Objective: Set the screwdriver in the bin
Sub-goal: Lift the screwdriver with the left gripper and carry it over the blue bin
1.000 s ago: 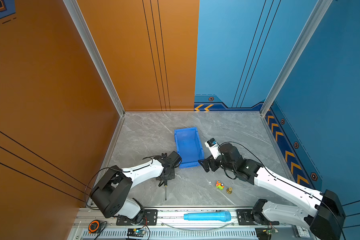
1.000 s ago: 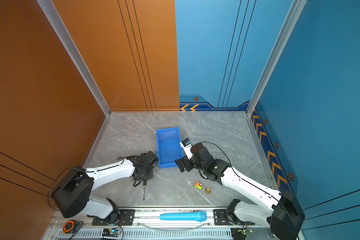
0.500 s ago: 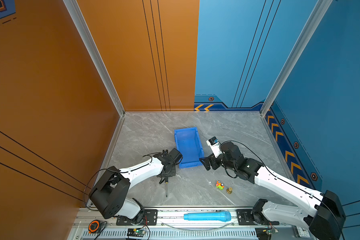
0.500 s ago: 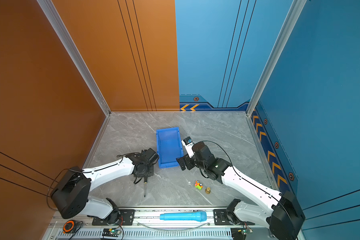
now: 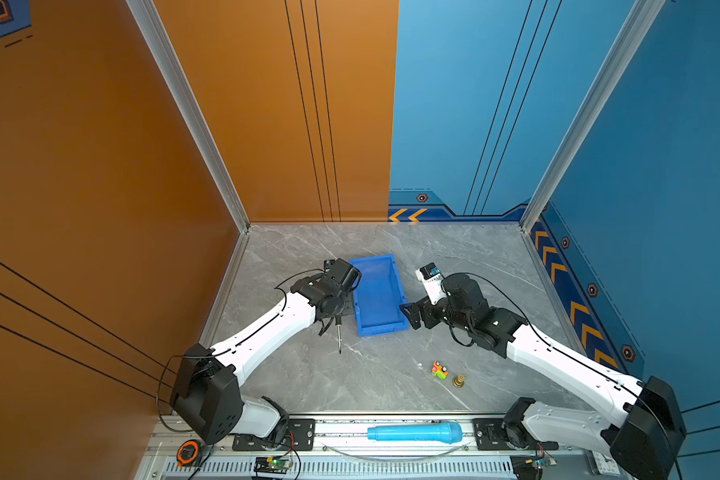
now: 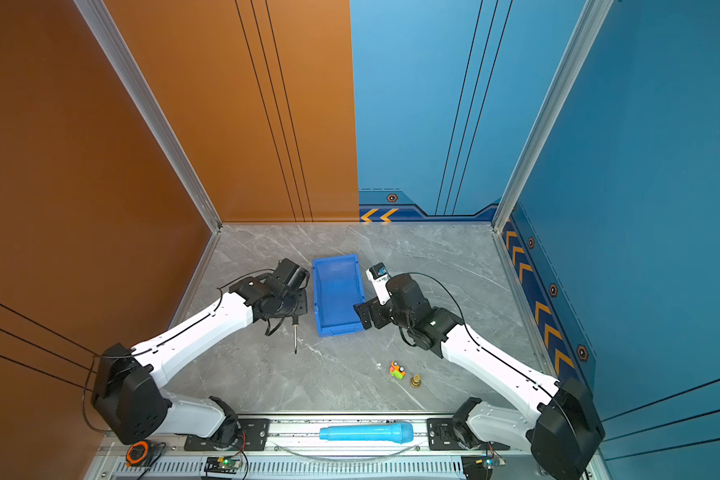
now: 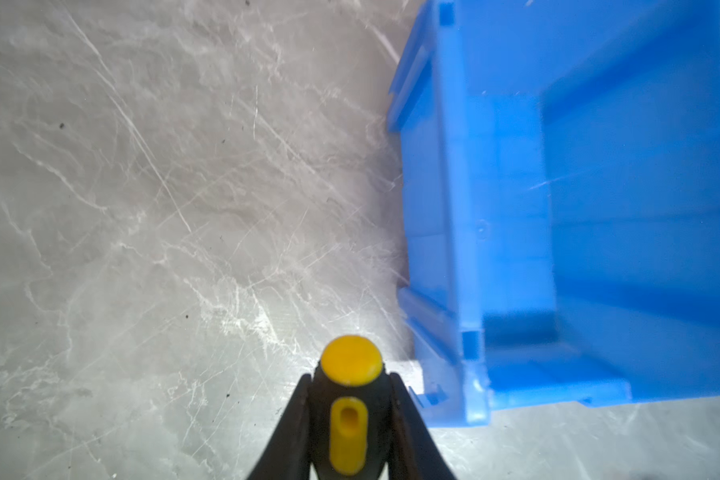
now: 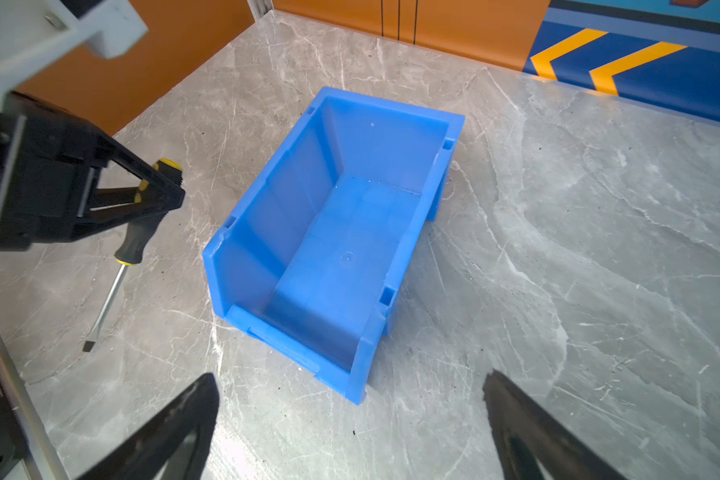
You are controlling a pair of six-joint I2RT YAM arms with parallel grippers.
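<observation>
Left fingers (image 7: 292, 428) are clamped on the black-and-yellow handle of the slim screwdriver (image 8: 132, 247); its yellow end cap shows between them. Over the last second they have carried it from off the front left corner of the bright blue rectangular plastic bin (image 5: 377, 299) to a spot alongside its left wall, just beside it and still outside. The shaft slants down toward the bin's front end. The tip hangs clear above the grey marbled table (image 5: 391, 374). The bin is unmoved and empty. Right fingers (image 8: 175, 428) are spread wide, holding nothing, just off the bin's front right corner, little changed. Judgement: pick-up is done and transport is under way; a lift over the left wall and a release inside remain.
</observation>
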